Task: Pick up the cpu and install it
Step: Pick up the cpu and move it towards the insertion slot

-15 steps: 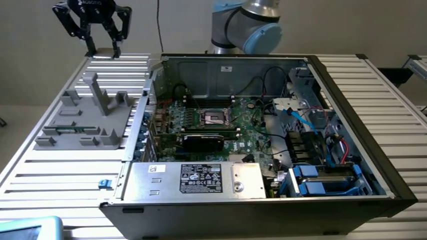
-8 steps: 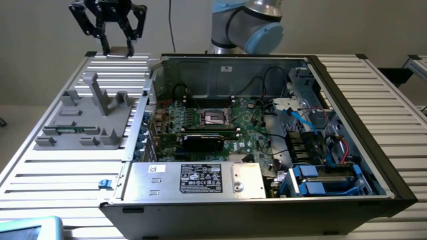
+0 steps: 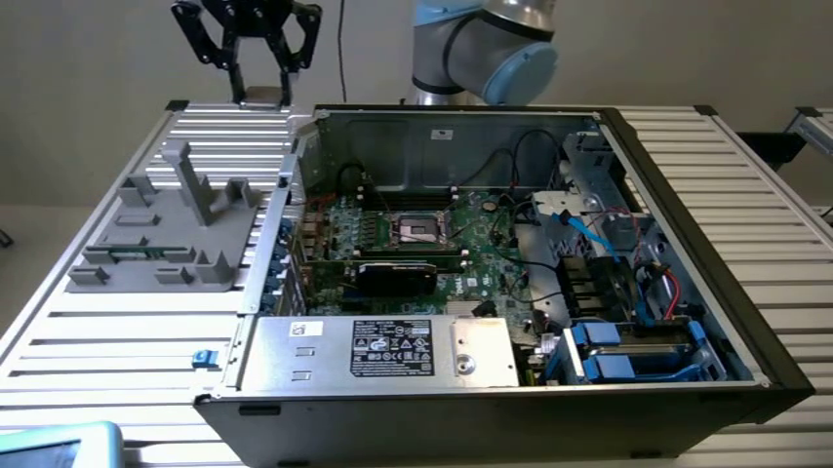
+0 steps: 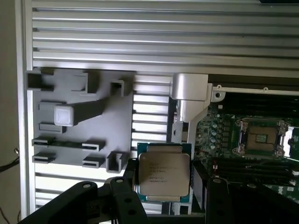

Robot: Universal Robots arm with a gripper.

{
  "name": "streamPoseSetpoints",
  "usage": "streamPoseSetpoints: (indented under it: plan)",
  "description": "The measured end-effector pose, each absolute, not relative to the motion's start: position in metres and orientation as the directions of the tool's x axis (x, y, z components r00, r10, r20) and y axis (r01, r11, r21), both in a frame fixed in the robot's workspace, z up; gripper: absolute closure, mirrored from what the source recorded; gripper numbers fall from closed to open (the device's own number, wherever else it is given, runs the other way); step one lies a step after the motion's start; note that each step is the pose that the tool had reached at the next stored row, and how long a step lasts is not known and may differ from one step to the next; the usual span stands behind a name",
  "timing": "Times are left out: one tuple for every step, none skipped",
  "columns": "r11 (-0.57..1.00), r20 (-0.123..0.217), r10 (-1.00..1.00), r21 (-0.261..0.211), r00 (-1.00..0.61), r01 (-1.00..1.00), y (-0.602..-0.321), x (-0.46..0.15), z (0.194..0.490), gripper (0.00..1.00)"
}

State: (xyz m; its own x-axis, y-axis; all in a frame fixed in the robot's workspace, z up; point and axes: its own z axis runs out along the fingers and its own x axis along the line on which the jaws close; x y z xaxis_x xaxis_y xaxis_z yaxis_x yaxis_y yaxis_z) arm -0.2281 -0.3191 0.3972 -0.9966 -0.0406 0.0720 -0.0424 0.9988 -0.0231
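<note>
The cpu (image 4: 163, 175), a small flat square chip with a silvery-beige top and a green edge, sits between the dark fingers (image 4: 129, 183) of my gripper (image 4: 163, 179), which is shut on it. In the exterior view my gripper (image 3: 260, 96) hangs high above the table's far edge, at the exterior view's left of the open computer case, with the pale cpu (image 3: 261, 97) at its tips. The dark square socket (image 3: 419, 227) with its metal frame lies on the green motherboard (image 3: 489, 258) inside the case. The wrist view shows the socket (image 4: 260, 138) off to one side of the held chip.
A grey plastic tray (image 3: 150, 244) with upright posts stands on the slatted table (image 3: 117, 341) at the exterior view's left of the case. The case walls (image 3: 450, 146), cables, a drive cage and a power supply (image 3: 377, 348) surround the board. The arm's base (image 3: 482, 49) rises behind the case.
</note>
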Motion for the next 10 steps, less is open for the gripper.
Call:
streamPoseSetpoints:
  plan:
    - [0.999, 0.072, -0.041, -0.023, -0.997, -0.042, -0.319, -0.224, 0.398, 0.44]
    - [0.999, 0.073, -0.04, -0.023, -0.997, -0.042, -0.319, -0.219, 0.398, 0.44]
    - [0.999, 0.073, -0.041, -0.023, -0.996, -0.042, -0.319, -0.215, 0.399, 0.44]
    - [0.999, 0.073, -0.041, -0.023, -0.996, -0.042, -0.319, -0.21, 0.399, 0.44]
    - [0.999, 0.073, -0.041, -0.023, -0.996, -0.042, -0.319, -0.206, 0.399, 0.44]
    - [0.999, 0.074, -0.04, -0.023, -0.996, -0.042, -0.319, -0.201, 0.399, 0.44]
    - [0.999, 0.074, -0.041, -0.023, -0.996, -0.042, -0.319, -0.197, 0.399, 0.44]
    - [0.999, 0.074, -0.041, -0.023, -0.996, -0.042, -0.319, -0.192, 0.399, 0.44]
    - [0.999, 0.074, -0.041, -0.023, -0.996, -0.042, -0.319, -0.187, 0.399, 0.44]
    - [0.999, 0.074, -0.04, -0.023, -0.996, -0.042, -0.319, -0.183, 0.399, 0.44]
